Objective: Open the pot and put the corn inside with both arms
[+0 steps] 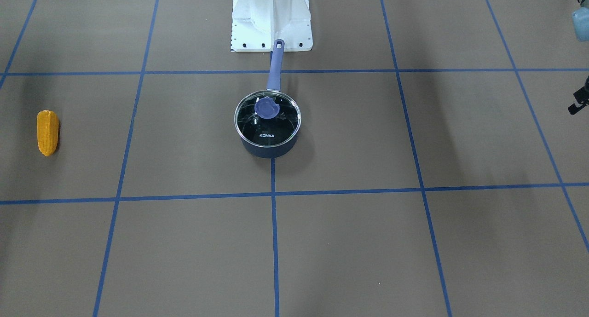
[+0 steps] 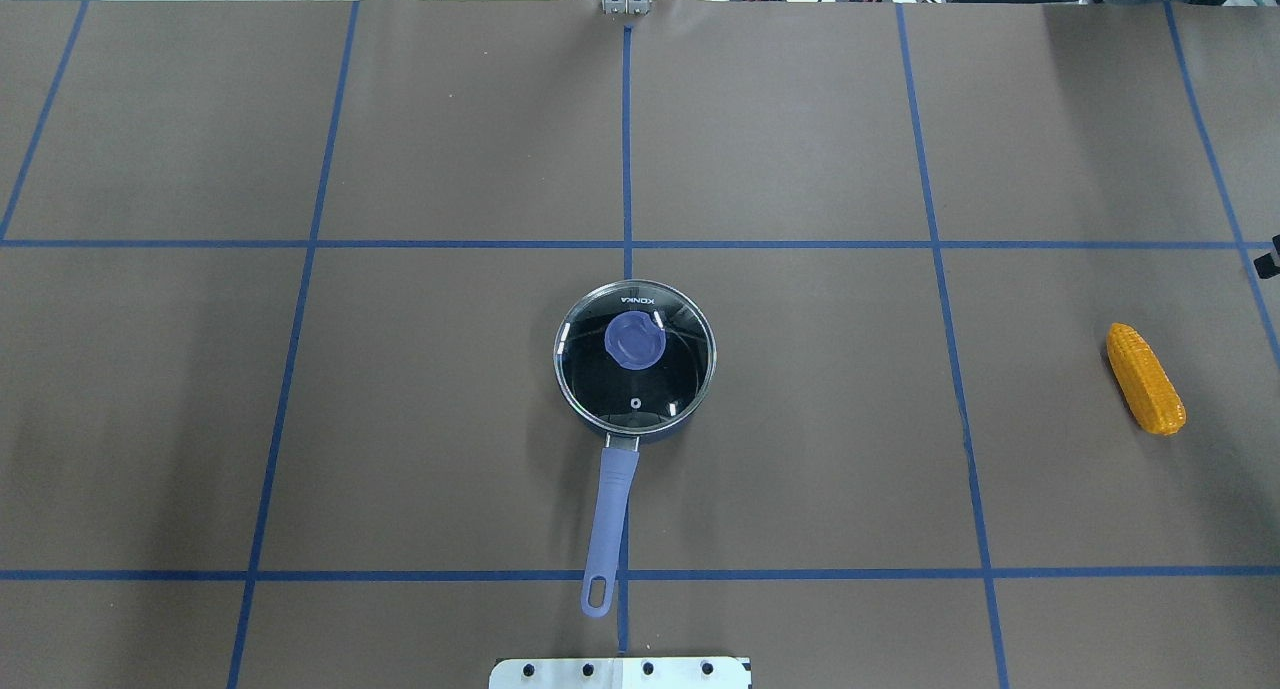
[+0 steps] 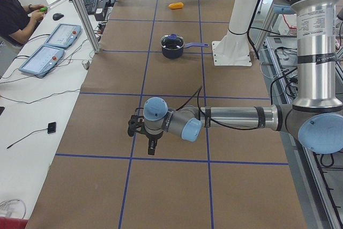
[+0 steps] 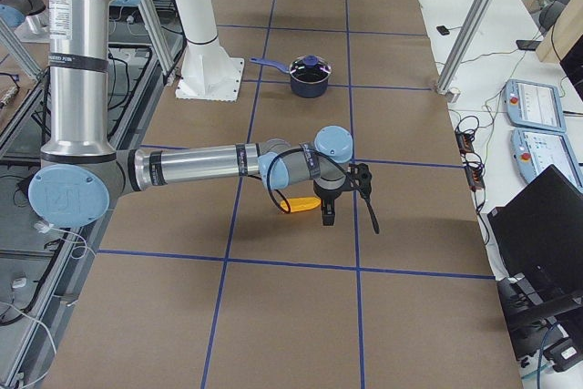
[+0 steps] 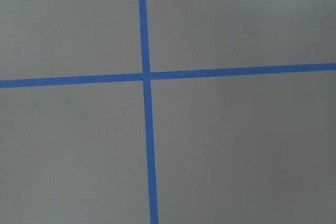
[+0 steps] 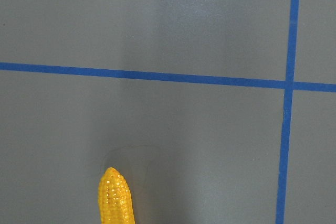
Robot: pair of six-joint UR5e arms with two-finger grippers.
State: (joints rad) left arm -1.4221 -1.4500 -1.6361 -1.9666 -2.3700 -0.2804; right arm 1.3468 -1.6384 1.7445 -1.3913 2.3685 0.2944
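Right gripper [image 4: 325, 202]: just beside corn [image 2: 1145, 378]; open.
Corn axis: roughly parallel to pot [image 1: 269, 150] handle.
Left gripper [image 3: 143, 132]: well apart; open.

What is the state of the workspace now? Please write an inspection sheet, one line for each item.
Surface: brown table cover with blue tape grid.
Job's things: pot at centre, lid on it; corn lies apart, on robot's right.
Clutter: nothing seen.
Tools: left tool and right tool hang above the surface; both open.
Cables: black cable along left arm.
Surroundings: operator seated at side bench with pendants.
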